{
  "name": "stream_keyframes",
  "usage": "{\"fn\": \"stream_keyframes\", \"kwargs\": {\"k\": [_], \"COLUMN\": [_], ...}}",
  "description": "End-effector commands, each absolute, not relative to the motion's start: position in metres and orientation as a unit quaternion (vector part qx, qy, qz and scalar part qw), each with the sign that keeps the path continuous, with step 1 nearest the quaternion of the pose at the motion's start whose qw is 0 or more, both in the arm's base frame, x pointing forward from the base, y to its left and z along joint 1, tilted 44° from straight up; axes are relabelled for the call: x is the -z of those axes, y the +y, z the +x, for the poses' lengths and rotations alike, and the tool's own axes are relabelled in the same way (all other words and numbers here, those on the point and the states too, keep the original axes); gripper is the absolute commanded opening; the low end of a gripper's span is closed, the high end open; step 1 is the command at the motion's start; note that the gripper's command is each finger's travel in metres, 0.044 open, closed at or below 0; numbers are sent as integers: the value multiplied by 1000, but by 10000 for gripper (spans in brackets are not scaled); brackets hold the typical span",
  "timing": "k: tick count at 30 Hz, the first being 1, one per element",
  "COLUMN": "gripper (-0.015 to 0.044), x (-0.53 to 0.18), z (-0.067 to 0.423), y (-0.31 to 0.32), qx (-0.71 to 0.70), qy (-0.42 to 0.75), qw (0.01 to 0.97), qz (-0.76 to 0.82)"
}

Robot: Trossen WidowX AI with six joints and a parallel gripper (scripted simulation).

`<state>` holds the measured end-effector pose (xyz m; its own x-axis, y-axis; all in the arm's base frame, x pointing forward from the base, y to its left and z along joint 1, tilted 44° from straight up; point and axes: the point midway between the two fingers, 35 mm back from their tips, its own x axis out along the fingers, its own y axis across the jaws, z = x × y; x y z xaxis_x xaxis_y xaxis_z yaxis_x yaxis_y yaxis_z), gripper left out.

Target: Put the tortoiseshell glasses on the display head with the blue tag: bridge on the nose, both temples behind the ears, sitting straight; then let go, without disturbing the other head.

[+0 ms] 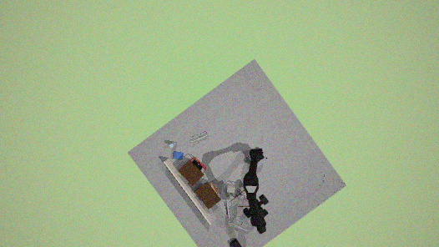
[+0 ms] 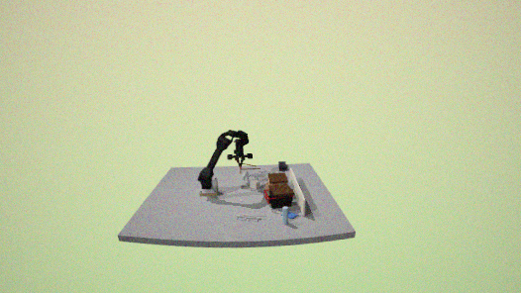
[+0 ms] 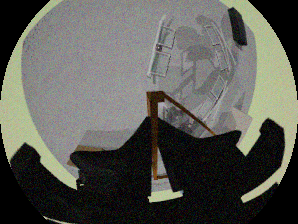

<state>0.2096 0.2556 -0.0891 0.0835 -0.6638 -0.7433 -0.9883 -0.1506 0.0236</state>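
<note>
My gripper [image 2: 241, 167] [image 3: 150, 119] is shut on the tortoiseshell glasses [image 2: 249, 167] [image 3: 153, 106] [image 1: 239, 196] and holds them in the air; a thin brown rim and one temple stick out past the fingers in the wrist view. Two brown display heads [image 1: 191, 172] [image 1: 207, 194] [image 2: 280, 190] [image 2: 277, 177] stand side by side before a white wall. The glasses hang above the table to one side of the heads, apart from both. A blue tag [image 1: 178, 155] [image 2: 293, 216] lies at the row's end beside a red patch [image 1: 199, 163]. I cannot tell which head it marks.
A long white wall [image 1: 185, 189] [image 2: 298, 190] runs behind the heads. A pale second pair of glasses [image 1: 199, 137] [image 2: 249, 218] lies on the table. Pale wire stands [image 3: 162, 46] [image 1: 234, 214] [image 2: 253, 179] stand below the gripper. A grey cylinder [image 1: 171, 144] [image 2: 285, 214] and a dark block [image 1: 234, 242] [image 3: 236, 26] are nearby.
</note>
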Motion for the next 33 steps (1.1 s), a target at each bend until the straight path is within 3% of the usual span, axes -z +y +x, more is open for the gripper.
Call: {"fn": "stream_keyframes", "kwargs": {"k": [1,11,33], "gripper": [0,0,0], "x": [98,130,124], "z": [211,214,208], "y": [248,218,209], "qx": [-311,-310,-310], "qy": [602,602,602], "qw": [260,260,259], "qz": [-688,-688,-688]}}
